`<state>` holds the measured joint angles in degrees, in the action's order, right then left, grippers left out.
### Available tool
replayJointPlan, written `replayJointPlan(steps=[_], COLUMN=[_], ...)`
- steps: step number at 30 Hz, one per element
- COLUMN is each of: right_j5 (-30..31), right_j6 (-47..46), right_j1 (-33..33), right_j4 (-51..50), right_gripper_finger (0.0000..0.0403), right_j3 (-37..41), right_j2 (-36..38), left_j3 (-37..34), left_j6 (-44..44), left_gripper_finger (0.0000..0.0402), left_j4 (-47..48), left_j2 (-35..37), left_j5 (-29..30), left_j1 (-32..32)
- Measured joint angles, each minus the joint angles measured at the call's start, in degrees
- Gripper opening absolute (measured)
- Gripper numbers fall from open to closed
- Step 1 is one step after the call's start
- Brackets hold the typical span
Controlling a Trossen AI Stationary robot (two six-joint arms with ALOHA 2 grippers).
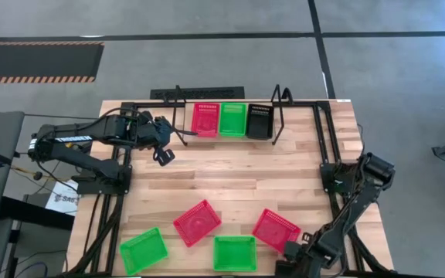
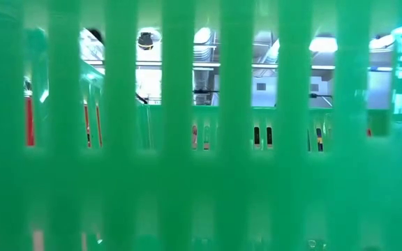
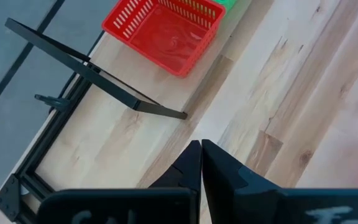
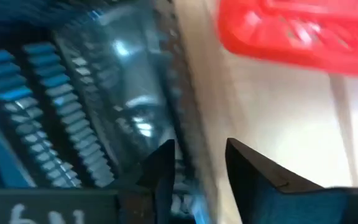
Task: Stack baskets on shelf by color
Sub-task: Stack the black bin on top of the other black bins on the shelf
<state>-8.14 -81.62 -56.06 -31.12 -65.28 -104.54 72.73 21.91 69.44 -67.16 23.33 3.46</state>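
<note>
High view, tabletop: light wood-plank table [image 1: 230,181] with a black frame along its edges; both arms work over it.
Shelf: narrow board [image 1: 230,133] at the far edge between two black wire uprights, carrying three baskets side by side, each touching the next.
Shelf baskets: red basket on shelf [image 1: 205,120] at the left, green basket on shelf [image 1: 232,120] in the middle, black basket on shelf [image 1: 259,121] at the right.
Loose baskets, near edge: left green basket [image 1: 143,250], tilted; centre red basket [image 1: 197,222], tilted; middle green basket [image 1: 235,253], square to the edge; right red basket [image 1: 276,230], tilted. All lie apart from one another, except the middle green and right red baskets, which meet at a corner.
Low view: a green mesh wall fills the picture; slots show only slivers of the room behind.
Left arm: reaches in from the left, its left gripper [image 1: 163,155] near the shelf's left upright, over bare wood; fingers pressed together, holding nothing.
Right arm: folded at the near right corner, its right gripper [image 1: 290,251] low beside the right red basket; its wrist view shows a black basket [image 4: 92,93] with the mesh wall between the spread fingers; whether they pinch it I cannot tell.
</note>
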Motion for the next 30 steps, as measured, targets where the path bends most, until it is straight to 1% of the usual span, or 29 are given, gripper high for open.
replayJointPlan(steps=[1,3,6,7,11,15,17,20,22,24,27,30], right_j5=[-0.79,-1.86,-2.79,-3.16,-3.97,-3.87,-2.56,3.81,11.74,20.53,31.87,38.84], right_j6=[-0.02,-0.20,-0.40,-0.64,-3.20,-3.31,-2.51,-1.40,-0.66,-0.34,0.56,5.96], right_j1=[0.14,0.69,1.36,1.70,3.02,4.24,4.89,6.21,7.73,9.98,14.82,21.65], right_j4=[-0.67,-1.40,-3.42,-3.10,-2.84,-2.49,-2.47,-3.81,-8.24,-15.30,-25.40,-28.20], right_gripper_finger=[0.0148,0.0116,0.0040,0.0020,0.0010,0.0007,0.0006,0.0005,0.0005,0.0005,0.0004,0.0004], right_j3=[0.00,-0.02,0.03,-0.02,-0.28,-3.86,-6.32,-10.20,-13.20,-16.03,-19.36,-20.62], right_j2=[0.05,0.20,0.99,1.24,2.10,4.63,6.31,9.46,11.81,13.81,16.11,18.36], left_j3=[0.00,0.00,0.00,0.00,0.00,0.00,0.00,0.00,0.00,0.00,0.00,0.00], left_j6=[0.03,0.34,0.59,0.58,-0.27,-1.26,-1.29,-1.31,-1.27,-1.27,-1.24,-0.79], left_gripper_finger=[0.0000,0.0000,0.0000,0.0000,0.0000,0.0000,0.0000,0.0000,0.0000,0.0000,0.0000,0.0000], left_j4=[-0.01,-0.03,-0.06,-0.08,-0.08,-0.01,0.00,0.01,0.03,0.03,0.03,0.03], left_j2=[0.00,0.00,0.00,0.00,0.00,0.00,0.00,0.00,0.00,0.00,0.00,0.00], left_j5=[-0.07,-0.11,-0.11,-0.11,-0.11,-0.09,-0.11,-0.11,-0.09,-0.10,-0.11,-0.11], left_j1=[0.00,0.00,0.00,0.00,0.00,0.00,0.00,0.00,0.00,0.00,0.00,0.00])
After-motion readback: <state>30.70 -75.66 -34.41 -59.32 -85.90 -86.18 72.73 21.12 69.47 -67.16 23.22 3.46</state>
